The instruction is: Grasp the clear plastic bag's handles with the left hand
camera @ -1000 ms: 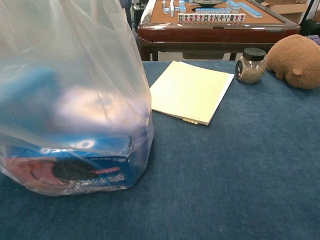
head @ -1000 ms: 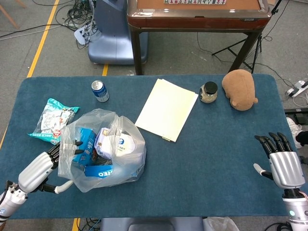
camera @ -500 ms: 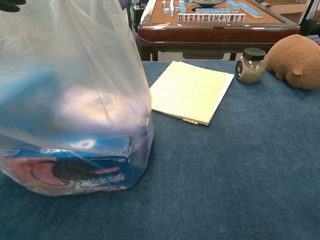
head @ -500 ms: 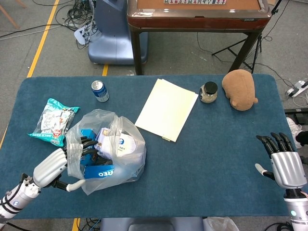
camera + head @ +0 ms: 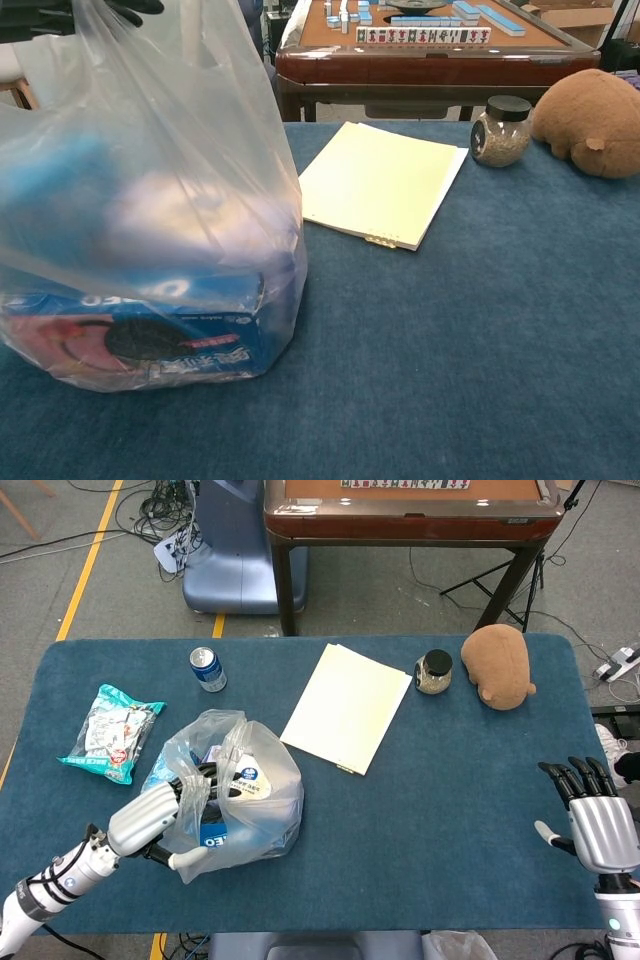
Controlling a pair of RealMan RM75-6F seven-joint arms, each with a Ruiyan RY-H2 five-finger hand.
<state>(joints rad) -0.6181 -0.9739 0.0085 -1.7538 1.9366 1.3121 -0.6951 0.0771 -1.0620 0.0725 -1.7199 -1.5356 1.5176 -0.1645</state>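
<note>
The clear plastic bag (image 5: pixel 258 802) stands at the front left of the blue table (image 5: pixel 430 810), holding a blue cookie box and other packets. In the chest view the bag (image 5: pixel 150 200) fills the left half. My left hand (image 5: pixel 160 818) lies against the bag's left side. Its dark fingers (image 5: pixel 203 776) are stretched into the loose plastic by the bag's mouth, and a fold of plastic drapes over them. The thumb sits apart below. Those fingertips (image 5: pixel 100 10) also show at the chest view's top left. My right hand (image 5: pixel 598 822) hovers open at the table's front right, holding nothing.
A soda can (image 5: pixel 207 668) and a teal snack packet (image 5: pixel 110 732) lie left of and behind the bag. A yellow paper pad (image 5: pixel 347 706), a small jar (image 5: pixel 434 672) and a brown plush toy (image 5: pixel 497 666) sit further back. A mahjong table (image 5: pixel 410 510) stands beyond.
My left hand has moved right and forward, from the bag's outer left side into the plastic near its mouth, pushing the bag's top inward. The right hand has hardly moved.
</note>
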